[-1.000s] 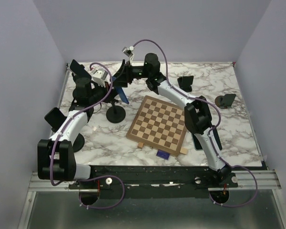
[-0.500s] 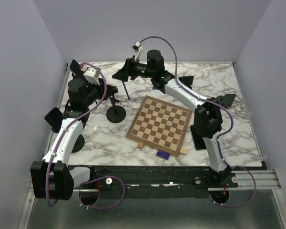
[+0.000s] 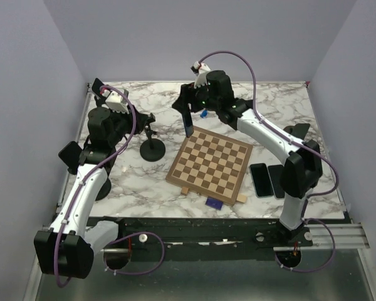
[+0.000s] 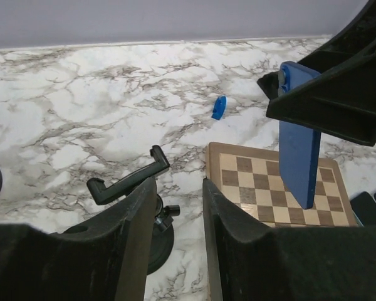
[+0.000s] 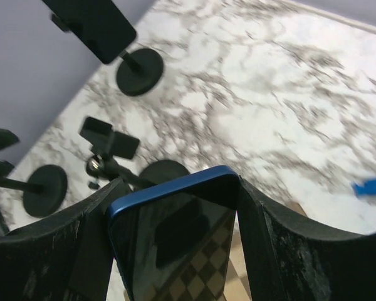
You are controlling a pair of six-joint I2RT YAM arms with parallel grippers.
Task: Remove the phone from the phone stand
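I am clamping the slim blue phone upright in my right gripper, over the wooden chessboard's far corner and clear of the black clamp-top phone stand. My left gripper is hovering parted and empty. Best to go on squeezing evenly and lowering slowly.

The chessboard lies in the middle of the worktop. The phone stand stands just left of the board's far corner. The phone hangs upright in the jaws of the right gripper, above the board's far left edge and apart from the stand. Two other phones lie flat, side by side, right of the board.
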